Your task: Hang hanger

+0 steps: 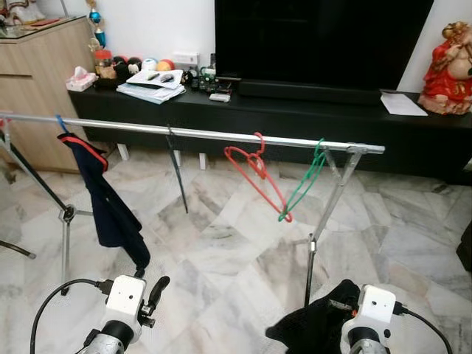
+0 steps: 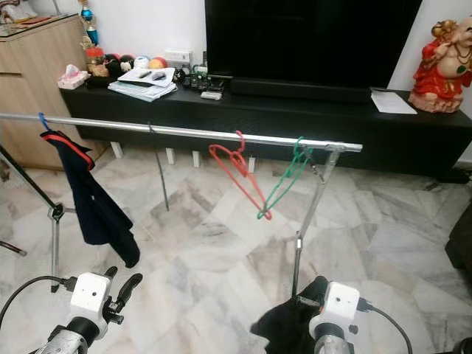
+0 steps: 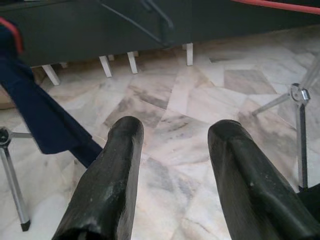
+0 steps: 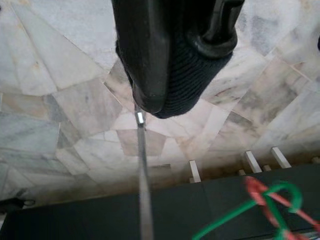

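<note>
Black garment [image 1: 313, 328] hangs clamped in the low right tool [image 4: 187, 50].

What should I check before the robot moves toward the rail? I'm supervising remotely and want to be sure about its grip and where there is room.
1. Right gripper shut on the black garment: ok.
2. A hanger inside that garment: cannot tell.
3. Left gripper open, holding nothing: ok.
4. Bare stretch of the rail between the dark hanger and the red hanger: ok.
5. Red hanger and green hanger hooked on the rail, their lower ends crossing: ok.
6. Navy garment hanging at the rail's left end, away from that stretch: ok.
</note>
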`<state>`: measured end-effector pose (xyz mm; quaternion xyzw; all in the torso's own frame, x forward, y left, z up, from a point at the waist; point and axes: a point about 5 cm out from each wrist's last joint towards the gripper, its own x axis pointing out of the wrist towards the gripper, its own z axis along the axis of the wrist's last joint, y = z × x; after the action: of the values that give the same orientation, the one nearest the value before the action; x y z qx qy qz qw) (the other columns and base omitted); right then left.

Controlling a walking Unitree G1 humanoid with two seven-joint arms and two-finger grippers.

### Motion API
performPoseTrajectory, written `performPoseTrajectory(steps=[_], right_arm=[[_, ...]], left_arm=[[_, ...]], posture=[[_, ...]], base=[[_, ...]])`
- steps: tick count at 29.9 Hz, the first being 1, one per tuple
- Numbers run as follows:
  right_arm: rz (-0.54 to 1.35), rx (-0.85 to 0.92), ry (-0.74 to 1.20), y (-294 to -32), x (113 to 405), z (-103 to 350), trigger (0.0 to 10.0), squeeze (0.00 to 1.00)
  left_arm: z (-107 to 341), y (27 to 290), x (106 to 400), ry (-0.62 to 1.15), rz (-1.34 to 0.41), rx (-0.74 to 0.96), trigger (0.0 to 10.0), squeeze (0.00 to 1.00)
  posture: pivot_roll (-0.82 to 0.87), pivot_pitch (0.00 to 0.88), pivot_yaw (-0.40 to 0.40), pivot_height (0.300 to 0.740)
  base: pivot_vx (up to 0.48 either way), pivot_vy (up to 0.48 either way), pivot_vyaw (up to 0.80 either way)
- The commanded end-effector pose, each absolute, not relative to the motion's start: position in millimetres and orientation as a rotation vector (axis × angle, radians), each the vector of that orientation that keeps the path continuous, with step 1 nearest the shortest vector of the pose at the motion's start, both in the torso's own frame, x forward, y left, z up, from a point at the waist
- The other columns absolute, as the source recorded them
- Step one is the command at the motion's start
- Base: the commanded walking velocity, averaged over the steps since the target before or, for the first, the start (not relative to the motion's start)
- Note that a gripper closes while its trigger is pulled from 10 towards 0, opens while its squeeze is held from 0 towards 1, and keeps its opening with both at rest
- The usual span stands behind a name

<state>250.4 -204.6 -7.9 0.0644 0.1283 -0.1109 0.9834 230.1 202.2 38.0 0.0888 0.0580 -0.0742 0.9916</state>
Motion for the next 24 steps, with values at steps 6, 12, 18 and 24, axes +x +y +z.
performPoseTrajectory(steps=[6, 12, 18, 24], right_arm=[[-0.208, 0.130, 0.244, -200, 261, -2, 10.0, 0.00], [-0.215, 0.138, 0.232, -199, 267, 2, 10.0, 0.00], [-0.218, 0.146, 0.240, -194, 268, 1, 10.0, 0.00], [-0.214, 0.160, 0.252, -186, 271, 0, 10.0, 0.00]], left_arm=[[36, 205, 233, 0.128, -0.146, 0.194, 10.0, 0.00], [39, 207, 238, 0.121, -0.143, 0.190, 10.0, 0.00], [44, 212, 244, 0.109, -0.141, 0.194, 10.0, 0.00], [48, 218, 246, 0.104, -0.141, 0.204, 10.0, 0.00]], posture=[[0.10, 0.000, 0.018, 0.740], [0.09, 0.000, 0.033, 0.740], [0.10, 0.000, 0.051, 0.740], [0.10, 0.000, 0.070, 0.740]], base=[[0.000, 0.309, 0.00], [0.000, 0.308, 0.00], [0.000, 0.309, 0.00], [0.000, 0.271, 0.00]])
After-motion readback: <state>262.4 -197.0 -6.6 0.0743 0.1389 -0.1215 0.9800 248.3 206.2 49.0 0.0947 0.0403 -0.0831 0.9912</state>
